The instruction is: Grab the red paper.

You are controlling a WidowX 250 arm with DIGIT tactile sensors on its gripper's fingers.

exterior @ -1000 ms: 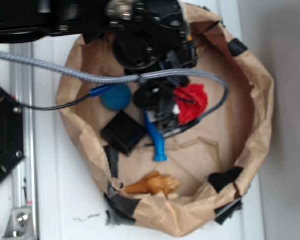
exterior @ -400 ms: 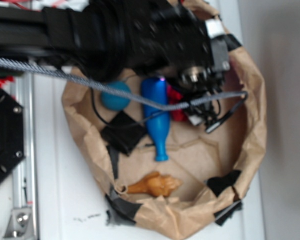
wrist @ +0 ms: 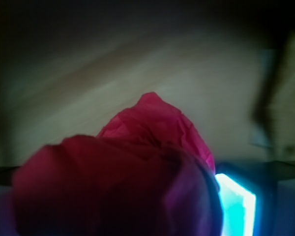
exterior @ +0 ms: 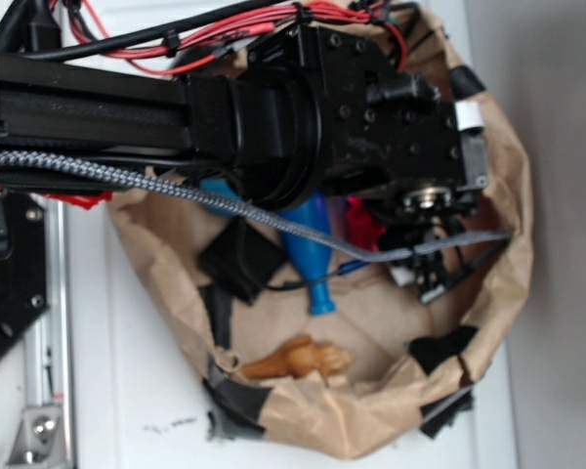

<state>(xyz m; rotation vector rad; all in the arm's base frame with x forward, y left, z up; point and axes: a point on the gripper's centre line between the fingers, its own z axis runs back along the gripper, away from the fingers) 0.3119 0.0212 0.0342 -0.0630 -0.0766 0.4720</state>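
Observation:
The red paper fills the lower middle of the wrist view, wrinkled and very close, right between the jaws. One glowing cyan finger shows just right of it; the other finger is hidden behind the wad. In the exterior view only a strip of the red paper shows under the black arm, beside the blue pin. My gripper hangs over the paper's right side, mostly hidden by the wrist housing. Whether the jaws press on the paper does not show.
A brown paper-lined bowl with black tape patches holds a blue bowling pin, a black block and a tan seashell. A grey braided cable crosses it. A metal rail runs down the left.
The arm has swung right and now covers the bowl's upper half. Most of the teal ball and of the red paper has gone out of sight under it.

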